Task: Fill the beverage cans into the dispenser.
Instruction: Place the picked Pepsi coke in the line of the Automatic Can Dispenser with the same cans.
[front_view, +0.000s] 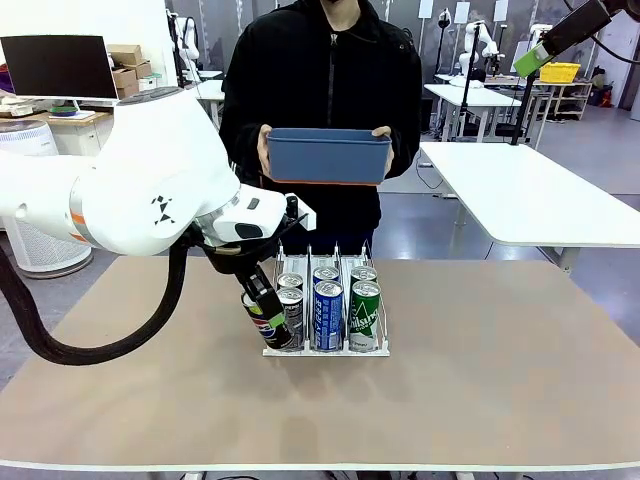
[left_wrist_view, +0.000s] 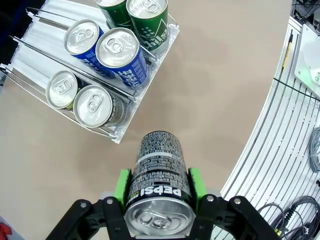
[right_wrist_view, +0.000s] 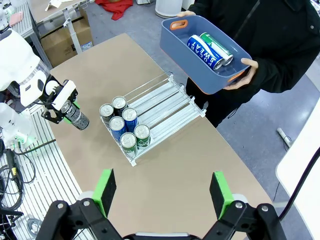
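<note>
A black Pepsi can (left_wrist_view: 159, 172) sits between the green pads of my left gripper (left_wrist_view: 159, 187), which is shut on it. The can (front_view: 256, 318) hangs tilted just left of the front-left corner of the white wire dispenser (front_view: 325, 258), apart from it. Each of the dispenser's (right_wrist_view: 165, 102) three lanes has two upright cans at the front: dark (front_view: 290, 305), blue (front_view: 328, 312) and green (front_view: 365, 312). High above the table's right side, my right gripper (right_wrist_view: 162, 195) stands open and holds nothing. From there my left gripper (right_wrist_view: 64, 102) and its can (right_wrist_view: 77, 119) show at the left.
Across the table a person holds a blue tub (front_view: 328, 158) in both hands. Two cans lie in the tub (right_wrist_view: 175, 42), one blue-and-white (right_wrist_view: 205, 51) and one green (right_wrist_view: 218, 49). The brown tabletop (front_view: 500, 370) is bare right of and in front of the dispenser.
</note>
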